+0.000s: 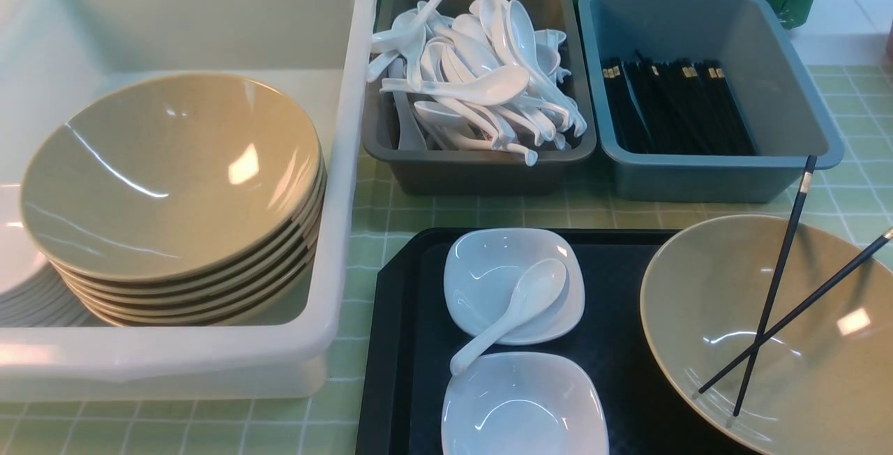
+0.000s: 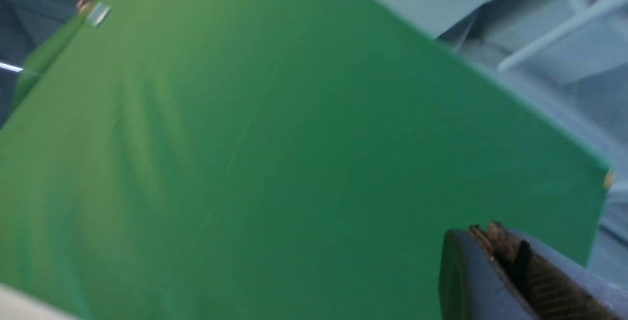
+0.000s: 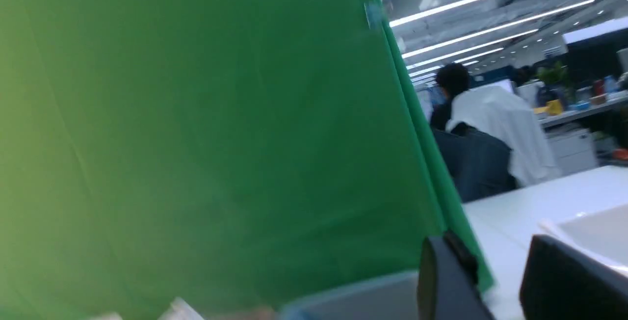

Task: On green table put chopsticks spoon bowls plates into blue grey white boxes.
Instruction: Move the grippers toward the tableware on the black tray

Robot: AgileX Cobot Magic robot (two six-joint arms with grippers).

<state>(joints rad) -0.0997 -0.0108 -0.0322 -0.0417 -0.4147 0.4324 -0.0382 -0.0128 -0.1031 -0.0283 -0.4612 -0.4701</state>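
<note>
Green cloth (image 2: 294, 138) hangs up tall like a wall behind my boxes. A flat black tray (image 1: 411, 371) lies on the green table (image 1: 349, 371), and it holds a big tan bowl (image 1: 781, 371) and two little white plates (image 1: 523, 406). Two thin black chopsticks (image 1: 780, 266) cross in that bowl and poke out past its edge, and one reaches over the rim of the blue box (image 1: 704, 179). A shiny white spoon (image 1: 537, 291) leans on the farther plate, right in the way of picking that plate up. More spoons fill the grey box (image 1: 481, 172), and more chopsticks lie in the blue one. The big white box (image 1: 335, 183) has piled tan bowls and plates. My left claw (image 2: 495, 234) is pressed together, empty; my right claw (image 3: 495, 251) is apart, empty too.
</note>
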